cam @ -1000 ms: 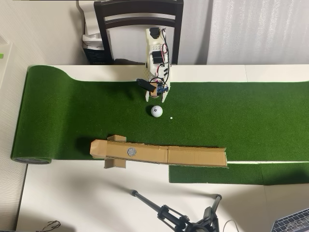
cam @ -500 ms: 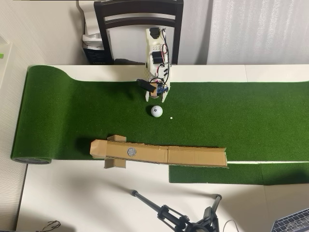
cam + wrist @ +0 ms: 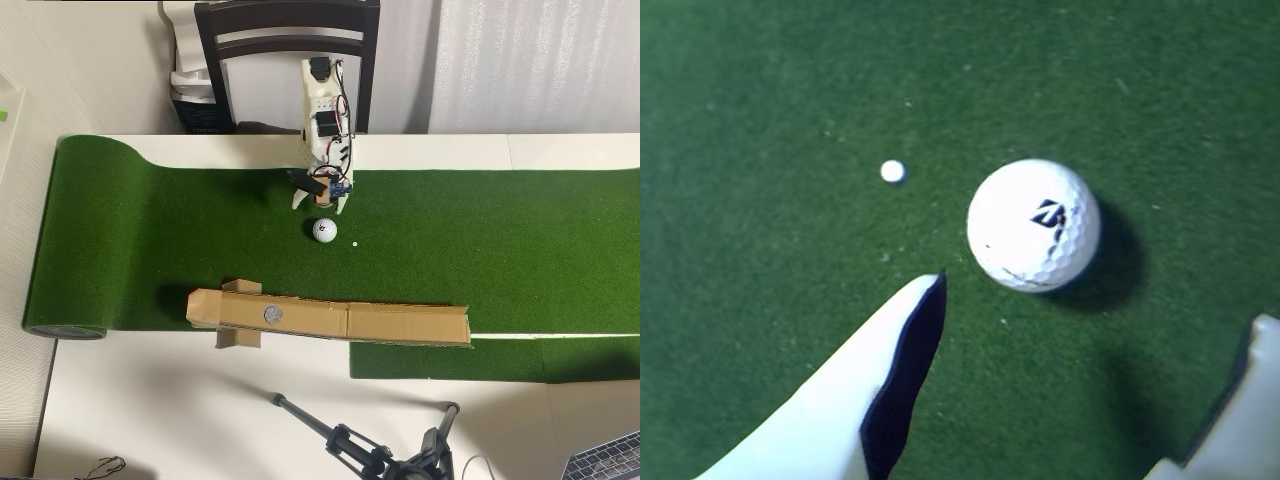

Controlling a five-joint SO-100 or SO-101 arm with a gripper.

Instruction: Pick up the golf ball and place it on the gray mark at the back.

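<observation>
the golf ball [image 3: 1033, 225] sits on the green mat [image 3: 500, 240], just beside a tiny white dot [image 3: 893, 171]. the gripper [image 3: 1095, 330] hovers just short of it, jaws spread wide and empty. this looks like the approach: next it must drop around the ball and close. the gray mark [image 3: 273, 314] waits in the cardboard channel [image 3: 400, 322], well apart.

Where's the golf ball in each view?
Overhead view: golf ball sits on the green putting mat, just below the pincer, up-right of the gray mark on the cardboard ramp.
Wrist view: golf ball is right of centre, logo up, ahead of the open pincer.
Shared landmark: the tiny white dot beside the ball.
</observation>
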